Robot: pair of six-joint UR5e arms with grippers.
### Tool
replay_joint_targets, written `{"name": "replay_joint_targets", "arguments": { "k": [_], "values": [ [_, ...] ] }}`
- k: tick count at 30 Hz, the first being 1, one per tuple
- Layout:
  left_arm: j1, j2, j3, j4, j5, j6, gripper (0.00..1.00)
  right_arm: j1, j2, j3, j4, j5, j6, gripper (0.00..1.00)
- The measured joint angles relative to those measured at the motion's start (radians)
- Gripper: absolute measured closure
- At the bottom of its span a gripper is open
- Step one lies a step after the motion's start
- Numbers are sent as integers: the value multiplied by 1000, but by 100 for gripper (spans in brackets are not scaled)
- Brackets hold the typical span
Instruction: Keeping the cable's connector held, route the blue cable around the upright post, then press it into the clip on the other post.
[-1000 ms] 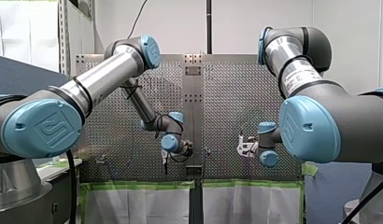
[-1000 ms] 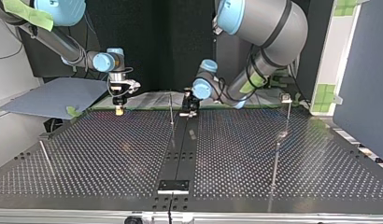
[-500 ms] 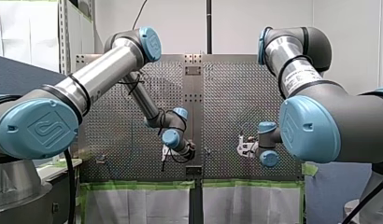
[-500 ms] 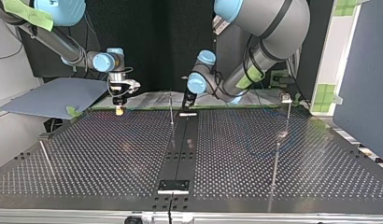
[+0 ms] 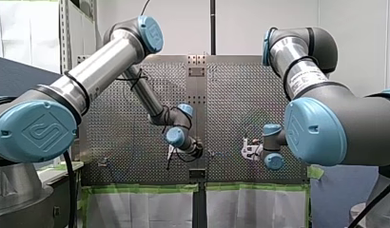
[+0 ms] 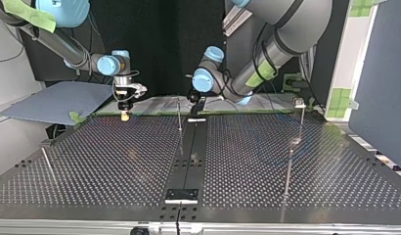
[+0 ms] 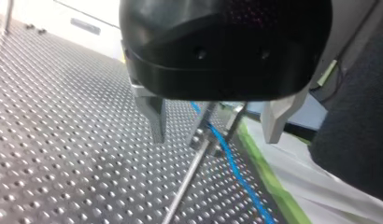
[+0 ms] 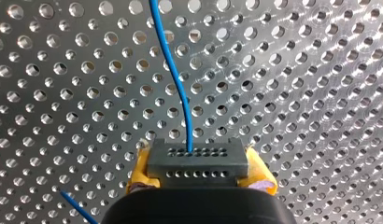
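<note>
At the table's (image 6: pixel 115 161) edge nearest the arms, near its middle, the robot's left gripper (image 7: pixel 215 127) hangs w/ metal fingers (image 7: pixel 154 119) spread wide and nothing gripped. Just ahead, in line w/ the gap, stands a thin post (image 7: pixel 187 179) w/ a small fitting at its top; can't tell if that is the clip. The blue cable (image 7: pixel 237 175) runs close beside that post and alongside the green tape (image 7: pixel 273 186); whether it touches the post, can't tell.

Along the same edge, toward the top view's left, the right gripper (image 6: pixel 123 113) points down. Its wrist view shows yellow pads (image 8: pixel 142 170) clamped on the dark connector (image 8: pixel 197 161), the cable leaving its face over the perforations. Connector hold: OK.

Assessment: step in hand appears to be picking up the cable for routing. Routing not yet begun.

Rec.: bring the fingers astride the cable only, clear of the post, so the post isn't caught in the grip. Close lightly enough for the cable to slide. Lead it round the post w/ some slack. Right arm not to shift, else the connector end gets tugged.
</note>
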Motion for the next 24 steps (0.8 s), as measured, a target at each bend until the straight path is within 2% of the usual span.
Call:
{"name": "replay_joint_targets", "arguments": {
  "k": [13,24],
  "values": [
    [-22,4,-1,-43,-6,3,0,-1,0,-1,0,0,5,100],
    [-27,4,-1,-47,-4,-8,0,0,0,-1,0,0,6,100]
  ]
}}
